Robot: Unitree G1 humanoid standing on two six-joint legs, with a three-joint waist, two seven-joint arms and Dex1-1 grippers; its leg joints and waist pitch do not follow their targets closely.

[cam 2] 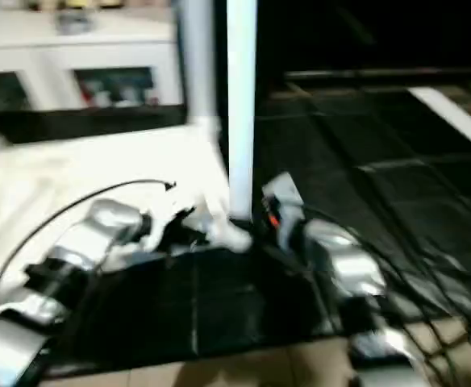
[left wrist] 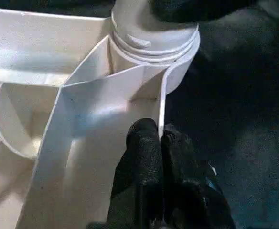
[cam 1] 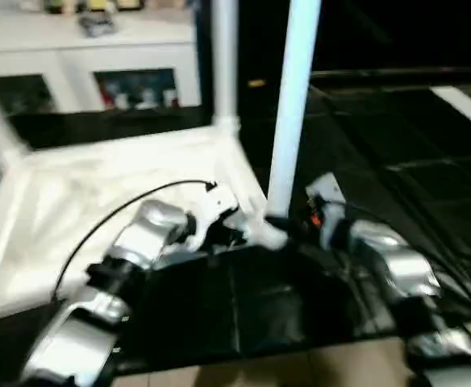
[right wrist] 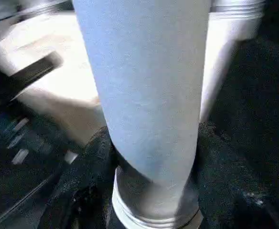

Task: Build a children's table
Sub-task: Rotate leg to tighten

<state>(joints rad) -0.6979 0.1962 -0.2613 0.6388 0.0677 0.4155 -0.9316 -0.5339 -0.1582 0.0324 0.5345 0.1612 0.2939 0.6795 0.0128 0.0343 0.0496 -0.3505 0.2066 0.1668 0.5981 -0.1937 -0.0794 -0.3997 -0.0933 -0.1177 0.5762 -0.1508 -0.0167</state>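
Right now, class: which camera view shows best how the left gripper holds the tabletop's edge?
The left wrist view: the left gripper is pinched shut on the tabletop rim beside the corner socket. Both eye views show that grip small, behind the silver forearm.

White cabinet (cam 1: 90,60) along the far wall, with two dark glass doors (cam 1: 135,87) showing small coloured items inside and a few blurred objects (cam 1: 97,22) on its top. Dark cover over the work table; pale flooring (cam 1: 300,367) at the near edge.

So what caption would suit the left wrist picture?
Left gripper pinches the edge of the upturned white tabletop, beside the corner socket holding a leg.
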